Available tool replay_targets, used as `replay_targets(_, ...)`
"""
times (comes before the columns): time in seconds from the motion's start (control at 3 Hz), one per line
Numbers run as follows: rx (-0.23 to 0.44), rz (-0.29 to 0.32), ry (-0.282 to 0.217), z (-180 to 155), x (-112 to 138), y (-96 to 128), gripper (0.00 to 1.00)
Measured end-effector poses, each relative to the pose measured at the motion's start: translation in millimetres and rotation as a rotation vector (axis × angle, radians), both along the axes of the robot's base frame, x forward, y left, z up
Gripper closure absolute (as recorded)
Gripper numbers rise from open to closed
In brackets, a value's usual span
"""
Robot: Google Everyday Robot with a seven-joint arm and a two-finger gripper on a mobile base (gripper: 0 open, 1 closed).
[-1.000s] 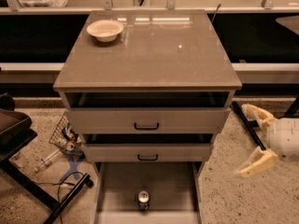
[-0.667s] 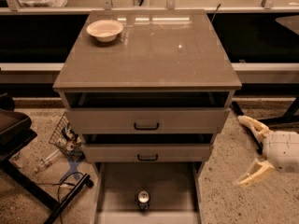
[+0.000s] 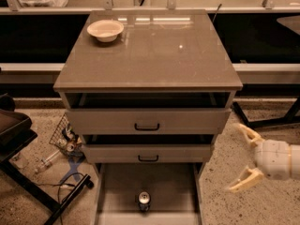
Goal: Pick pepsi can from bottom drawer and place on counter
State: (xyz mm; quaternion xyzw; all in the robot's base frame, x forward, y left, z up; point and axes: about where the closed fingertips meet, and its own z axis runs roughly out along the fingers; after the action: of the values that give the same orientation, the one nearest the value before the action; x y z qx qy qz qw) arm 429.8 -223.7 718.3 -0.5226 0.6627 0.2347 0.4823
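Observation:
The pepsi can (image 3: 144, 200) stands upright on the floor of the open bottom drawer (image 3: 122, 191), near its front middle; its silver top faces up. The counter (image 3: 154, 55) is the glossy grey-brown slab on top of the cabinet. My gripper (image 3: 241, 158) is at the right of the cabinet, level with the lower drawers and off to the right of the can. Its two cream fingers are spread wide apart and hold nothing.
A white bowl (image 3: 105, 30) sits at the counter's back left. The two upper drawers (image 3: 147, 121) with black handles are slightly pulled out. A wire basket and cables (image 3: 65, 139) lie on the floor at the left, beside a dark stand (image 3: 14, 130).
My gripper has moved down and slightly left, staying open. The can, drawers and bowl have not moved.

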Motion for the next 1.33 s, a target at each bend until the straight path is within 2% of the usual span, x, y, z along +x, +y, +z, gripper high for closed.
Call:
replay_targets(0.33,0.036,0.010,-0.021,-62.8,1.9,15.8,0.00)
replay_targets(0.67,0.101,0.043,-0.039,-133.2,1.1,28.7,0.00)
replay_targets(1.0,0.144,0.075,-0.031,-186.2,-1.3,39.7,0.00)
replay_targets(1.33,0.177,0.095,0.002,-232.4,-6.0,50.3,0.00)
